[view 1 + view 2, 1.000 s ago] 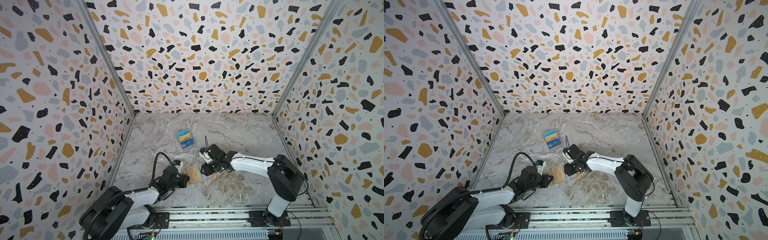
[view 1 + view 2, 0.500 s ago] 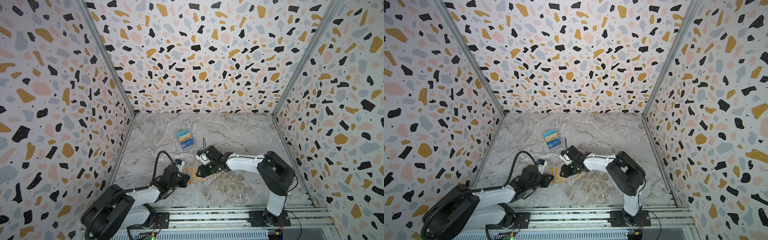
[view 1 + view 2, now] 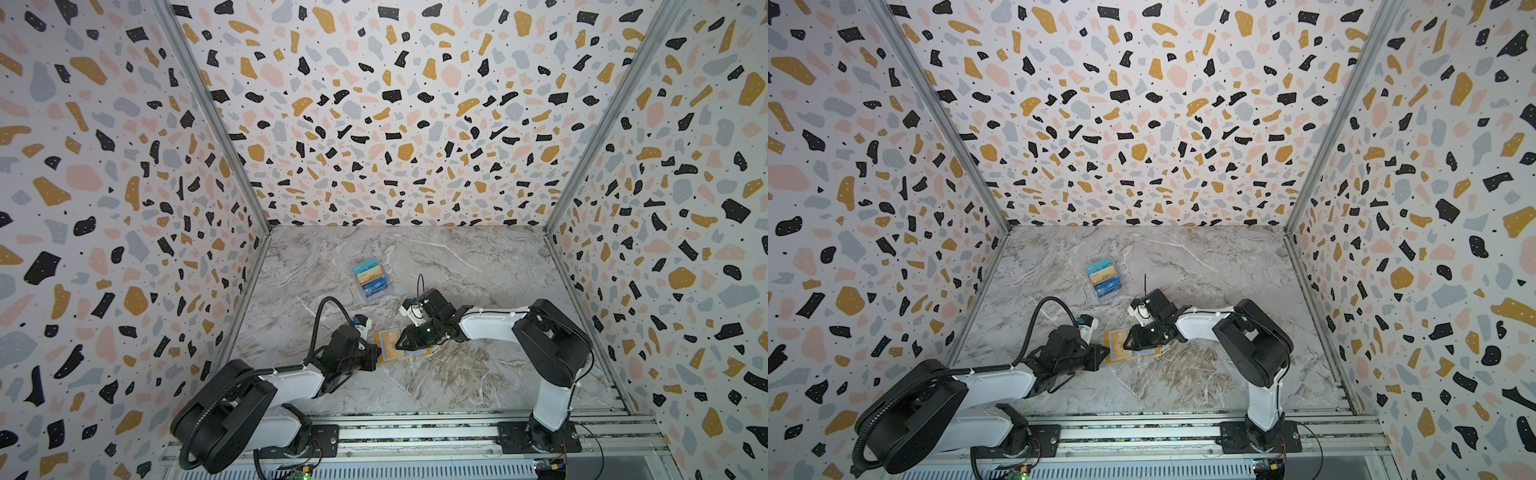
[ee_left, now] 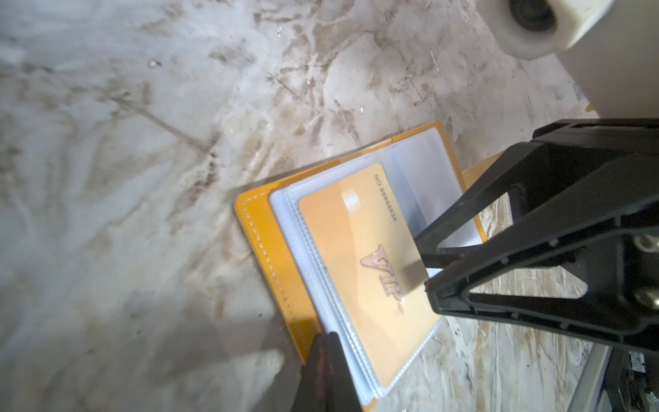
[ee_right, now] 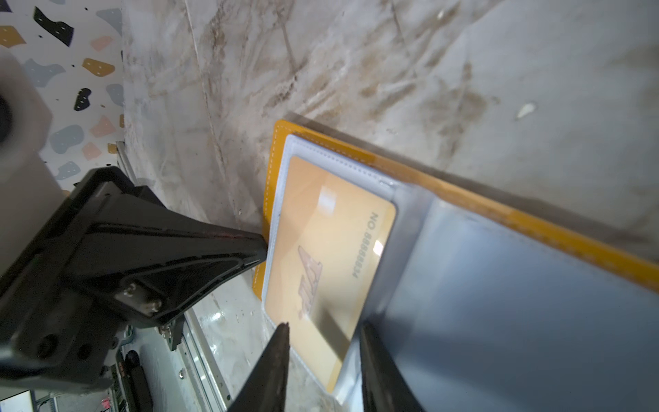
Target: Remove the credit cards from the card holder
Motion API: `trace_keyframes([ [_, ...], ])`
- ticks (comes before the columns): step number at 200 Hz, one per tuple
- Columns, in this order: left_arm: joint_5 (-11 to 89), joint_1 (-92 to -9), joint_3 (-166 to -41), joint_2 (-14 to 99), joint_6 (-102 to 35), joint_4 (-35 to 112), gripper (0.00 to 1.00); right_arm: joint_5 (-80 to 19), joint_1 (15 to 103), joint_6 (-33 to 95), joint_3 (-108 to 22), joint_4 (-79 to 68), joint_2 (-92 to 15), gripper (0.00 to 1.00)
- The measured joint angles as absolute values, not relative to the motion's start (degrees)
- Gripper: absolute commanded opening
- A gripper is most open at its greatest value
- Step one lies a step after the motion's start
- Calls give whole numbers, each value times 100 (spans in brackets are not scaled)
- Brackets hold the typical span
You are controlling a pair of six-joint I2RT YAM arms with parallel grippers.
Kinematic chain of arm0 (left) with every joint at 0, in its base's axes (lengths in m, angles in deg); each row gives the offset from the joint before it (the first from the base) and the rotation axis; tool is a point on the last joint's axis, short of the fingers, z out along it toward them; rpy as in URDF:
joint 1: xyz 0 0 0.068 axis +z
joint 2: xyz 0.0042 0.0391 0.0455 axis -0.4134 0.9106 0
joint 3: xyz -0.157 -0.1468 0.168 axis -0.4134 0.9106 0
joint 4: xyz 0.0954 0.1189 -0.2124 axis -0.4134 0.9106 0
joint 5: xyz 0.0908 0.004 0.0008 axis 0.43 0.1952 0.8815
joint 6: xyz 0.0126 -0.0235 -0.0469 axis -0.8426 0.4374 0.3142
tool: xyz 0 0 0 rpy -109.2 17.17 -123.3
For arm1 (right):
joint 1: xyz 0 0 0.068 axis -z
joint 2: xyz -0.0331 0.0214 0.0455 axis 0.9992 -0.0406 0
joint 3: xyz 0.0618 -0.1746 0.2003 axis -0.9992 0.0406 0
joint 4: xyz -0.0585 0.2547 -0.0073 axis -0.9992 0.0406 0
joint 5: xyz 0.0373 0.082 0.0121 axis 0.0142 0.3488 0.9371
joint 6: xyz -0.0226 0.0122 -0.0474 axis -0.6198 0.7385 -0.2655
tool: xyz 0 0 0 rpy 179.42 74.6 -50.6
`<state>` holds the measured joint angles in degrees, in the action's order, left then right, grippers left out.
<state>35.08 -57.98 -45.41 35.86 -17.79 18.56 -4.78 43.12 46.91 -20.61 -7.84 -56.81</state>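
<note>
The mustard-yellow card holder [image 3: 415, 355] [image 3: 1144, 354] lies open and flat on the marble floor between the two arms. A gold credit card [image 4: 363, 257] [image 5: 328, 257] with "VIP" lettering sits in its clear sleeve on the left half, one corner sticking out toward the fold. My left gripper [image 4: 330, 342] [image 3: 377, 353] is shut, its tip resting on the holder's yellow outer edge [image 4: 271, 249]. My right gripper [image 5: 322, 326] [image 4: 424, 264] [image 3: 399, 345] is open, its two fingers straddling that free card corner. I cannot tell whether they touch it.
A clear tiered plastic box [image 3: 372, 279] [image 3: 1105, 279] holding several cards stands farther back on the floor. Terrazzo-patterned walls close in the left, right and back. The metal rail [image 3: 415, 432] with both arm bases runs along the front.
My right gripper has slid left over the holder to the gold card's corner, and its jaws have narrowed. The left gripper has stayed shut on the holder's edge.
</note>
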Motion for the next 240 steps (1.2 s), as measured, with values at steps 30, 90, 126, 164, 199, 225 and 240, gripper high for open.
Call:
trace_keyframes([
  [30,3510,-5798,-4561,3641,-1794,1814,0,-297,4357,4853,-1927,-1027,-5679,32],
  [90,3510,-5798,-4561,3656,-1799,1784,0,-166,4397,4991,-1818,-1188,-5635,31],
  [126,3512,-5798,-4561,3656,-1799,1784,0,-89,4445,4982,-1774,-1184,-5440,30],
  [164,3512,-5798,-4565,3656,-1799,1788,0,70,4510,4986,-1715,-1247,-5327,30],
  [199,3512,-5798,-4565,3658,-1801,1788,0,206,4513,5078,-1621,-1418,-5327,30],
  [225,3512,-5798,-4565,3663,-1801,1786,0,344,4515,5205,-1586,-1661,-5349,30],
  [240,3510,-5798,-4569,3667,-1801,1788,0,427,4517,5290,-1554,-1831,-5395,30],
])
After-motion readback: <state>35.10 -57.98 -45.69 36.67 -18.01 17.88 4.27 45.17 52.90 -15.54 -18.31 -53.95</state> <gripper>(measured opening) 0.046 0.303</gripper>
